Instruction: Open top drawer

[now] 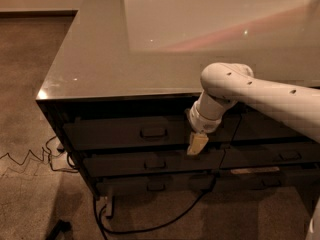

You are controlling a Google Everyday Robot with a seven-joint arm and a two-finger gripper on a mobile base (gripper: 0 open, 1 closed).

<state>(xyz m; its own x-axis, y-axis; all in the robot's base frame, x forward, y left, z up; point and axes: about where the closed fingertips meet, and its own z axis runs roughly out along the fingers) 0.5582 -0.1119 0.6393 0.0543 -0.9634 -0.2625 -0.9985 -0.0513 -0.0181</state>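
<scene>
The top drawer (110, 134) is a wide dark front just under the desk's edge, and it sits flush and shut. Its small bar handle (153, 132) is at the middle. My gripper (196, 144) hangs down from the white arm (250, 91), which reaches in from the right. It is in front of the drawer's right end, at its lower edge, a short way right of the handle and not touching it. It holds nothing that I can see.
Two narrower drawers (150, 163) with like handles lie below, and more drawers (280, 154) to the right. The glossy desk top (150, 44) overhangs them. Black cables (150, 226) and a thin wire (25, 159) trail on the carpet at the desk's left foot.
</scene>
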